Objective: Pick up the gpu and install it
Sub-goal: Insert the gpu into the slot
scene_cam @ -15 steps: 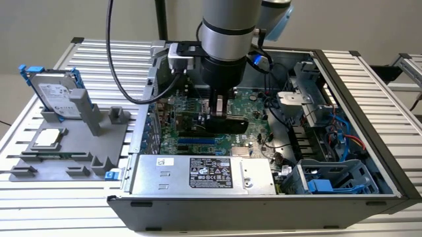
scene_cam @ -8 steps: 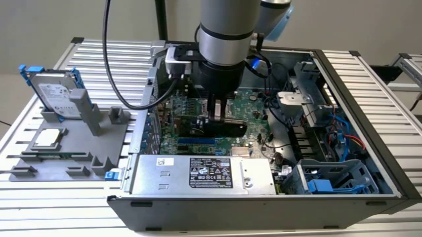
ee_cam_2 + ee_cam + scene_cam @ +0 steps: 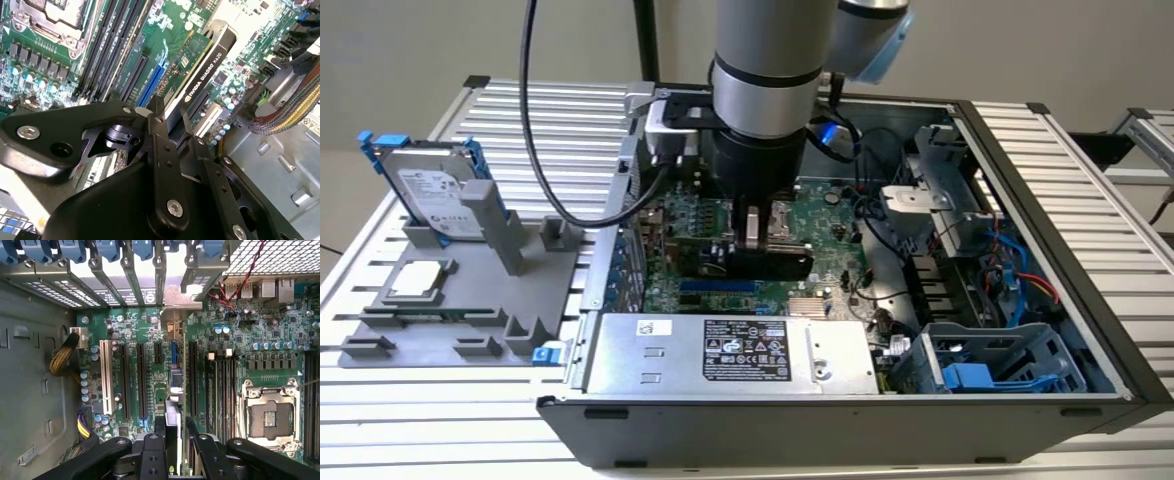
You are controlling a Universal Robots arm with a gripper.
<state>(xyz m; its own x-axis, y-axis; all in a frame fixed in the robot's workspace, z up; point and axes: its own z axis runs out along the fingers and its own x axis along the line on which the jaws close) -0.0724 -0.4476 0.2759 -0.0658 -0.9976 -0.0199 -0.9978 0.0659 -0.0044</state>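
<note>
One gripper (image 3: pixel 170 125) is at work, its black metal fingers (image 3: pixel 159 131) closed narrowly on the upper edge of the gpu (image 3: pixel 202 70), a small flat expansion card with a black shroud bearing pale lettering along its top and a green circuit board on one face. The card stands on edge inside the open dark grey computer case (image 3: pixel 1067 190), over the green motherboard (image 3: pixel 200 360) and in line with the black expansion slots (image 3: pixel 141 380) near the case's rear wall. In the first wrist view the card's thin edge (image 3: pixel 172 415) runs between the fingers toward the silver slot brackets with blue clips (image 3: pixel 125 260). The edgewise hold appears chosen so the card's lower connector can meet a slot squarely while its end faces the rear openings. Whether the connector is already fully seated cannot be told; the card's lower edge is hidden.

In the exterior view the arm hangs vertically over the middle of the motherboard, gripper (image 3: pixel 754 240) low inside the case. On the slatted aluminium table, a grey parts fixture (image 3: pixel 454 300) toward the exterior view's left edge holds a silver hard drive with blue rails (image 3: pixel 434 190), standing upright, well apart from the work.
</note>
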